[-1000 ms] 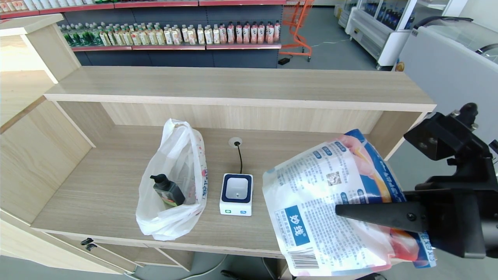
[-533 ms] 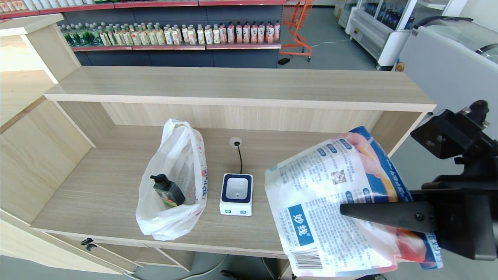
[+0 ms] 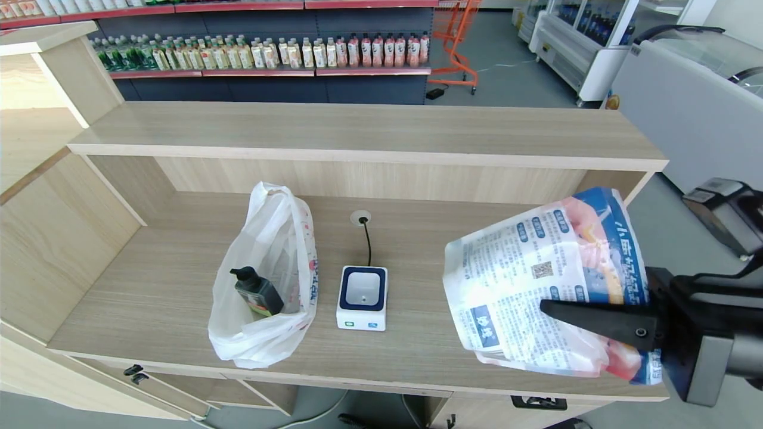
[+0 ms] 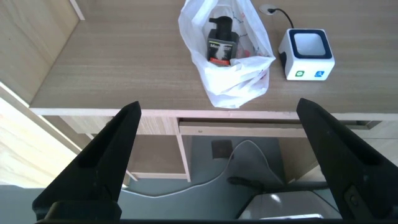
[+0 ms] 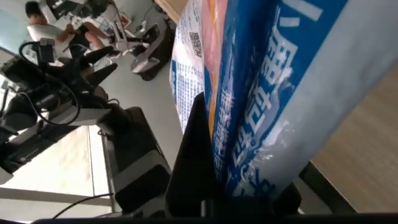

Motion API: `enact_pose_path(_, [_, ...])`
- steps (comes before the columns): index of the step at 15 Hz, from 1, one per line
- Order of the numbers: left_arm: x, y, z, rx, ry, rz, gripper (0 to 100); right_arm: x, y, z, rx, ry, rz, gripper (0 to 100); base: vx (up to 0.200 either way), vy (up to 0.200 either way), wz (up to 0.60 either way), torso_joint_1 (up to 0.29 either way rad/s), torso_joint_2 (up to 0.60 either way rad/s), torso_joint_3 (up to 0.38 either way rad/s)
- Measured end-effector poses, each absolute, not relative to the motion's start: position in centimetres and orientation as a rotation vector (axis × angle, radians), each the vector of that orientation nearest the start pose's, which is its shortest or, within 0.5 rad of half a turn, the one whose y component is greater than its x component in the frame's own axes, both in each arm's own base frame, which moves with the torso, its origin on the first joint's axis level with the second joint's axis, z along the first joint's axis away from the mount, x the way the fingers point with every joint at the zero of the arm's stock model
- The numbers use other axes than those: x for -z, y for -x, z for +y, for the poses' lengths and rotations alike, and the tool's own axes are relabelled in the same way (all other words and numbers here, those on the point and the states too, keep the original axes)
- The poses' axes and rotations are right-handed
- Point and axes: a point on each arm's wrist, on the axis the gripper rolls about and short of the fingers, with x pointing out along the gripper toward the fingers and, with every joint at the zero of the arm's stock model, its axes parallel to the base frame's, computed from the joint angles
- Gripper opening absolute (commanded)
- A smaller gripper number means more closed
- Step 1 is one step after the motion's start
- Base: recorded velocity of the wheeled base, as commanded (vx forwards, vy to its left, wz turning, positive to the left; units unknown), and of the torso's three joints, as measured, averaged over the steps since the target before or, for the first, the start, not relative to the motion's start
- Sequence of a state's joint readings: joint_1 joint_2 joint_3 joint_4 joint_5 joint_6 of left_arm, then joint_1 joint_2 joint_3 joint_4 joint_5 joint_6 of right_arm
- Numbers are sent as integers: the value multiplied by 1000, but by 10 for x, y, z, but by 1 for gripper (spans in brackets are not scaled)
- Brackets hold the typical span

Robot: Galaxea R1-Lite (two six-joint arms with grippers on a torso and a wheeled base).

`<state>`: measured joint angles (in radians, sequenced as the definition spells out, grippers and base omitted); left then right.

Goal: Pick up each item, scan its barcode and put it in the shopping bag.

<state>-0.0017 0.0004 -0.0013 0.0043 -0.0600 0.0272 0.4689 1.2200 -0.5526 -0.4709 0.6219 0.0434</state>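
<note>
My right gripper [image 3: 551, 310] is shut on a large white, blue and pink food package [image 3: 536, 268], held in the air over the counter's right end, to the right of the scanner [image 3: 362, 297]. In the right wrist view the package [image 5: 280, 93] is clamped edge-on against a black finger [image 5: 193, 149]. A white shopping bag [image 3: 280, 238] stands open left of the scanner, with a dark pump bottle [image 3: 257, 292] inside. My left gripper [image 4: 217, 162] is open in front of and above the counter's front edge, facing the bag [image 4: 233, 74], the bottle [image 4: 219, 43] and the scanner [image 4: 308, 53].
The wooden counter [image 3: 149, 286] has a raised back ledge [image 3: 357, 128] and side walls. The scanner's black cable [image 3: 366, 241] runs to a hole at the back. Drawers sit under the front edge [image 4: 249, 127]. Shelves of bottles [image 3: 262, 53] stand behind.
My right arm has swung to the right and turned the package. Its lower edge with the barcode has rotated out of sight. The bag, bottle and scanner have not moved.
</note>
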Motion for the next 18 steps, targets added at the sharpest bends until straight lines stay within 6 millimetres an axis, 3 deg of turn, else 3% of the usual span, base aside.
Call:
enact_pose_path(3, [-75,23,-1,61,-27,3,100,-199,-165,61,-784,455,71,0,0,0,0,0,0,0])
enact_pose_path(6, [-75,23,-1,62,-28,3,100,-191,-169,32,-606,762,54,0,0,0,0,0,0,0])
enact_pose_path(13, [-75,23,-1,62,-31,2,100,-172,-164,20,-569,775,129,0,0,0,0,0,0,0])
enact_pose_path(18, [-75,23,-1,61,-28,3,100,-180,-175,24,-673,749,28,0,0,200,0,2,1,1])
